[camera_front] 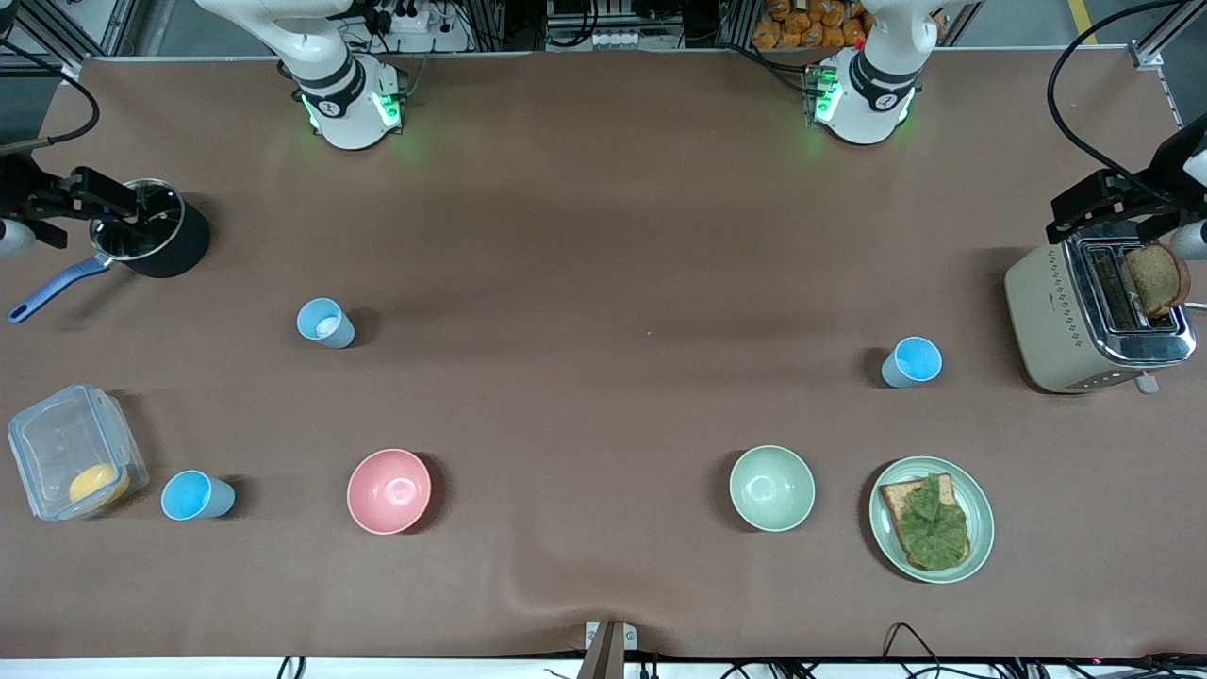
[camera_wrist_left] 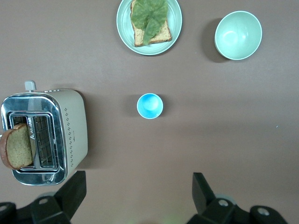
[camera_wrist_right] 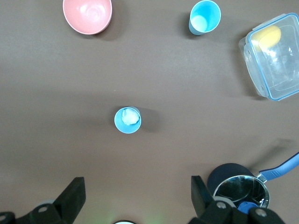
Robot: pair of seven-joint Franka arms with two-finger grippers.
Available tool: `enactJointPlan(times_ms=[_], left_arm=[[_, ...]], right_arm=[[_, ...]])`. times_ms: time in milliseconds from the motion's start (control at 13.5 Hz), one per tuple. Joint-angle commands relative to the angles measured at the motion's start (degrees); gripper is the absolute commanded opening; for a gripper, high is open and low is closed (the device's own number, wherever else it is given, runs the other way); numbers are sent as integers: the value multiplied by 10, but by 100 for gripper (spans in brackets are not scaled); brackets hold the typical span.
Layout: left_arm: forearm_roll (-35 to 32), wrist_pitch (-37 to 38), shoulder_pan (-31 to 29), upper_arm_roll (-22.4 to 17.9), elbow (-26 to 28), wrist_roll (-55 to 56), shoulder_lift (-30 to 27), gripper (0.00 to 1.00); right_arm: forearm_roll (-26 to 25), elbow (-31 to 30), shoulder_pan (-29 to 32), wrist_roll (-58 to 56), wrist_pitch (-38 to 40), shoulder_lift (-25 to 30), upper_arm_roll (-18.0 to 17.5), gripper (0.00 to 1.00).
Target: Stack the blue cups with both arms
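Note:
Three blue cups stand upright and apart on the brown table. One (camera_front: 325, 322) is toward the right arm's end, one (camera_front: 196, 495) is beside the clear container, and one (camera_front: 912, 362) is beside the toaster. My right gripper (camera_front: 66, 207) hangs high over the black pot, open and empty; its wrist view shows its open fingers (camera_wrist_right: 138, 193) and two cups (camera_wrist_right: 127, 120) (camera_wrist_right: 203, 17). My left gripper (camera_front: 1127, 203) hangs high over the toaster, open and empty (camera_wrist_left: 138, 191); its wrist view shows the third cup (camera_wrist_left: 150, 106).
A pink bowl (camera_front: 388, 490) and a pale green bowl (camera_front: 771, 488) sit near the front camera. A plate (camera_front: 981, 528) holds toast with lettuce. A toaster (camera_front: 1056, 321) holds a bread slice. A black pot (camera_front: 179, 250) and a clear container (camera_front: 57, 443) are at the right arm's end.

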State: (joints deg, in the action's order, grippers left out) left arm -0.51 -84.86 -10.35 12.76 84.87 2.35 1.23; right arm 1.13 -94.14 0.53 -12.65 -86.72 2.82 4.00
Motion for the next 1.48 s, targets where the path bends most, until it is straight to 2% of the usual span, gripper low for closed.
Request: enactJointPlan(times_ms=[0, 296, 443, 887, 1182, 1404], left_arm=[[7, 10, -2, 0, -7, -13, -2, 100], [4, 7, -5, 0, -3, -33, 4, 100], [9, -15, -11, -1, 23, -35, 5, 100], [-5, -151, -5, 2, 153, -35, 3, 100], [-12, -296, -11, 7, 269, -35, 0, 100], [-12, -368, -12, 6, 328, -35, 5, 100]], right_arm=[[-6, 12, 11, 3, 9, -5, -8, 100], [-6, 12, 11, 2, 9, -5, -8, 100], [-7, 14, 12, -5, 9, -5, -8, 100], [-5, 15, 18, -4, 9, -19, -7, 100], [-3, 8, 15, -4, 2, -24, -8, 100], [-3, -28, 11, 2, -30, -27, -8, 100]])
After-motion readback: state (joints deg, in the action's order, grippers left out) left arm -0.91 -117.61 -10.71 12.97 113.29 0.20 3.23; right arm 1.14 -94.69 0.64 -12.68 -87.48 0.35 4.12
